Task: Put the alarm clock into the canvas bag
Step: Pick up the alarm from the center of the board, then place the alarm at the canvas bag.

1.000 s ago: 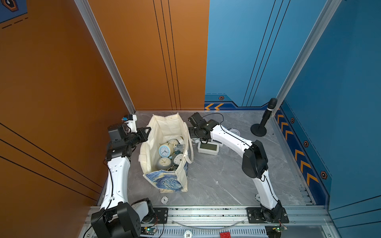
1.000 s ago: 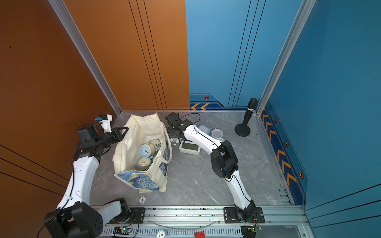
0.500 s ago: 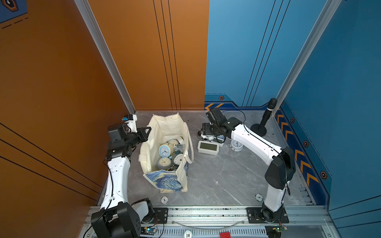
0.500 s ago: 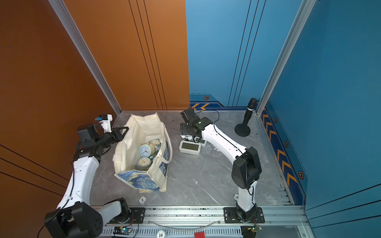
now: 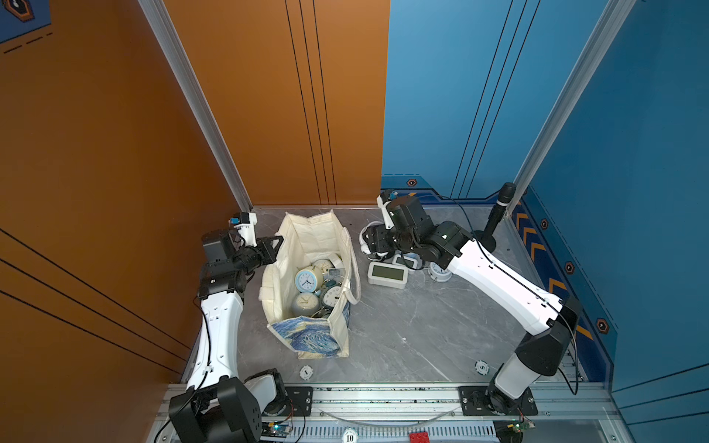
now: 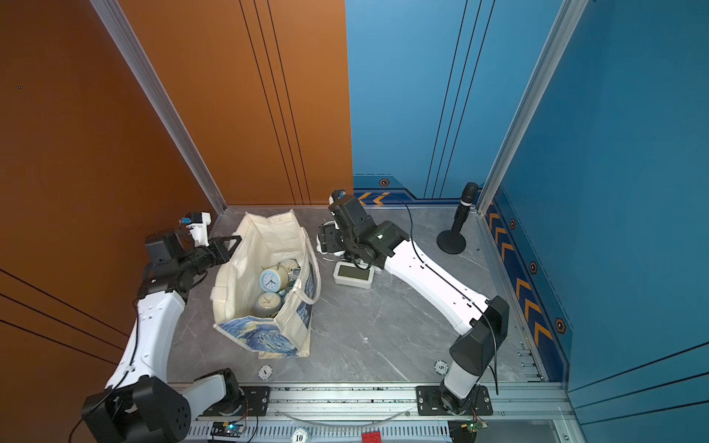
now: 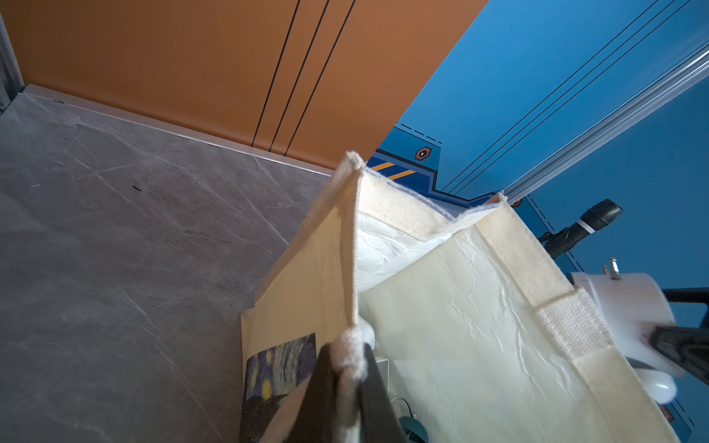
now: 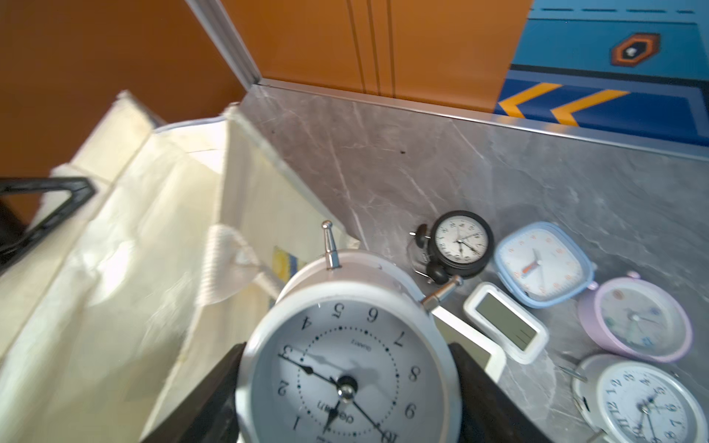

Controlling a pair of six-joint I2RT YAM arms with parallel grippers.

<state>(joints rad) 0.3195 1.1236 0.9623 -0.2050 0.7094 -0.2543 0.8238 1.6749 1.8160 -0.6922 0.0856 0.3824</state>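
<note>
Carrying the alarm clock toward the canvas bag: transfer step, clock not yet over the mouth.

Canvas bag (image 5: 314,337) stands open toward the far left corner of the worktop (image 5: 414,330); the closed left pincer (image 7: 347,351) pinches its left rim, propping the mouth wide. Right pincer (image 8: 345,402) grips the white round alarm clock (image 8: 356,333) across its case with jaws spread wide, raised near the far edge just beside the bag's right wall. Judged best practice: lift clear of the rim and the drooping handle (image 5: 353,268), centre over the mouth, and lower before releasing, since the clocks inside could be struck. Bag contents: a blue-rimmed clock (image 5: 306,279), a cream clock (image 5: 305,303), a dark-cased clock (image 5: 330,297), others partly hidden. More clocks, among them a white digital clock (image 5: 387,273), lie outside on the worktop.
</note>
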